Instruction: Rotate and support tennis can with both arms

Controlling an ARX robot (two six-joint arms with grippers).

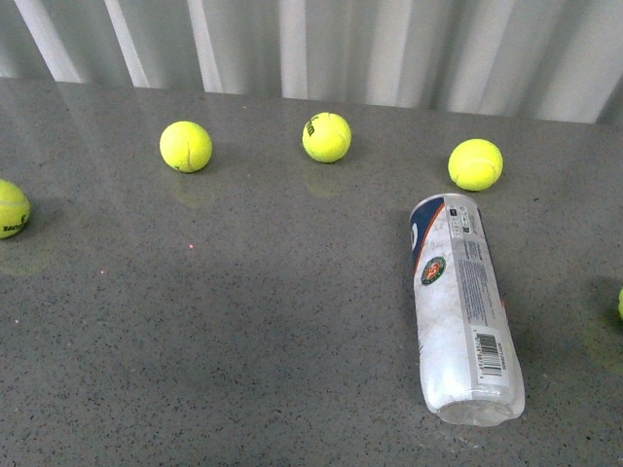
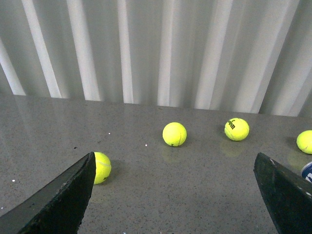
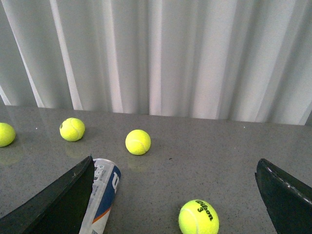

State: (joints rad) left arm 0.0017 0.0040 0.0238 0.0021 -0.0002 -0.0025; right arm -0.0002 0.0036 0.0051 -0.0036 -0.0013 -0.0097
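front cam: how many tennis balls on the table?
5. Far-left ball at the frame edge; back-left ball, back-middle ball and back-right ball in a row; right-edge ball, mostly cut off, right of the tennis can. More may lie off-frame.

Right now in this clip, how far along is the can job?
Done: nothing visible. The can lies on its side on the table, with no arm touching it. In hand: the left tool and right tool are open and empty, and the right one looks nearer the can. Left: grip it, rotate it and support it with both arms.
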